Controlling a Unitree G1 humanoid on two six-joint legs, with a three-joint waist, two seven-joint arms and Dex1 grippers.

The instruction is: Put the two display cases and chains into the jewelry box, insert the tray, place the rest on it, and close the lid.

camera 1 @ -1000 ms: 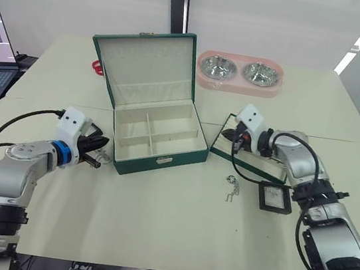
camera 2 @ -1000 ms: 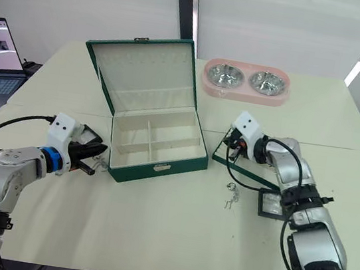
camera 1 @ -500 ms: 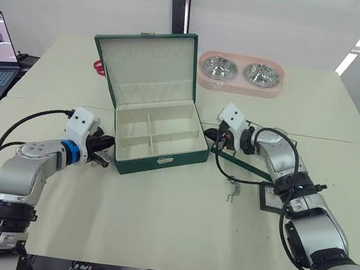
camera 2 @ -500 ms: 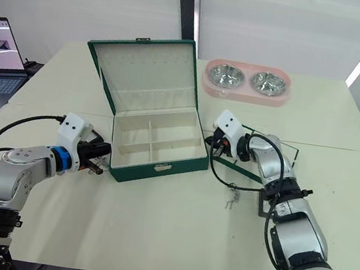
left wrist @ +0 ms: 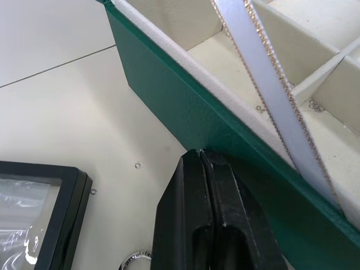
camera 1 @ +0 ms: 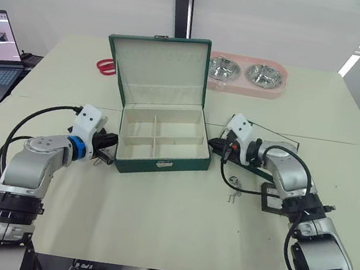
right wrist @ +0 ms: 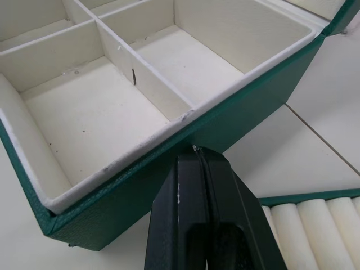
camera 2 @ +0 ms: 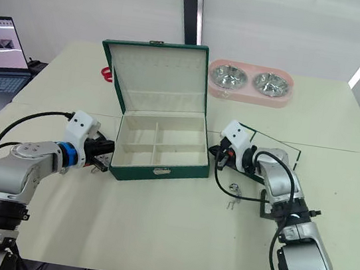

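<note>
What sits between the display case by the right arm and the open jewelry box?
The tray lies beside the jewelry box on that side, with the right gripper and its forearm over it, so the display case would have to pass over them. A chain lies near the case. The lid stands open.

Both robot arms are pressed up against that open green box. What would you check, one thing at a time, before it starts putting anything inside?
1. Hinged dark green lid stands open: ok.
2. Cream compartments of the large dark green jewelry box free for loading: ok, apart from a few tiny specks.
3. Left gripper shut and holding nothing, tips at the box's outer wall: ok.
4. Right gripper shut and holding nothing, tips at the box's other side wall: ok.
5. Black-framed square display case on the table by the right arm, another beside the left gripper: ok.
6. Small silvery chain lying loose on the table: ok.
</note>
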